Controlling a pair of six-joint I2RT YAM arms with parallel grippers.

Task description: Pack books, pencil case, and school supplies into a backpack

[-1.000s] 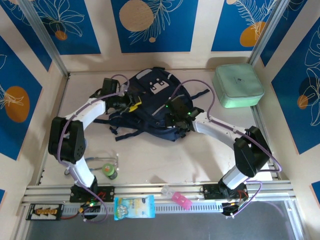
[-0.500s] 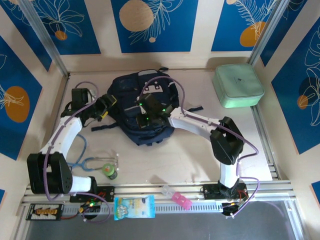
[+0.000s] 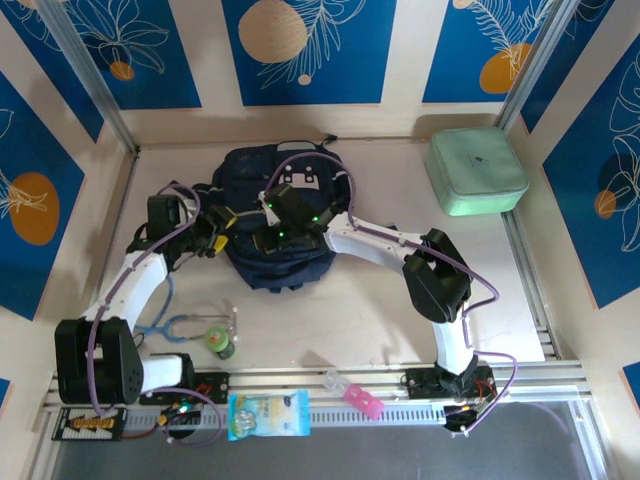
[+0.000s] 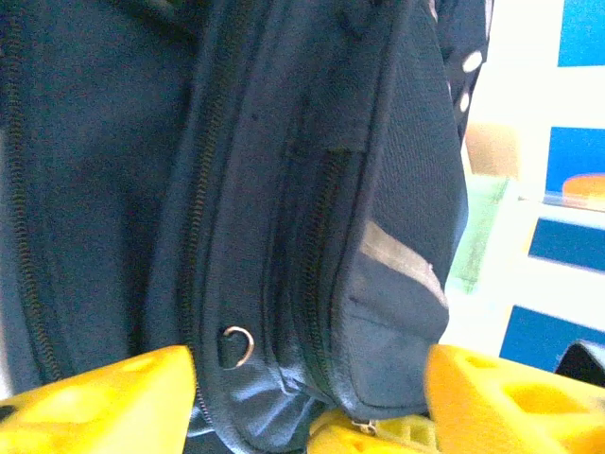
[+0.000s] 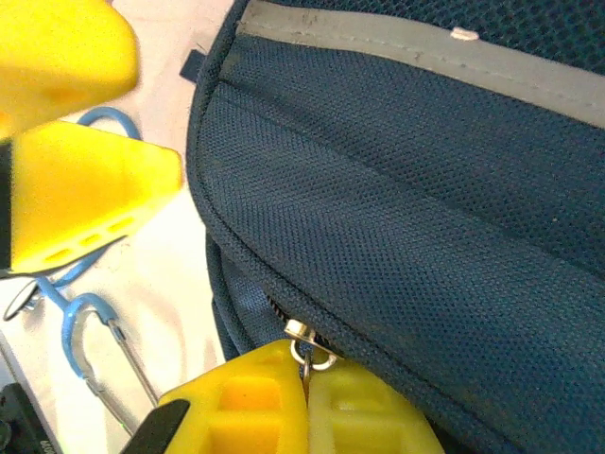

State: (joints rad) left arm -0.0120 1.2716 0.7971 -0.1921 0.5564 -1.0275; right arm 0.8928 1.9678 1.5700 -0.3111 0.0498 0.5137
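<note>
Backpack (image 3: pixel 283 268) is lying flat mid-bench (image 3: pixel 330 320), toward the back wall. Right fingers (image 5: pixel 255 407) are pinching its metal zipper pull (image 5: pixel 305 357), closed tight on it. Left fingers (image 4: pixel 104 397) are standing wide apart, straddling the backpack's zippered left edge. Mint-green case (image 3: pixel 477 170) is sitting well apart, in the back-right corner.

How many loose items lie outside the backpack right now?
5: mint-green case at the far right; blue stethoscope and small green item, near left; pink-and-clear item and blue packet on the front rail. More may be hidden under the backpack.
</note>
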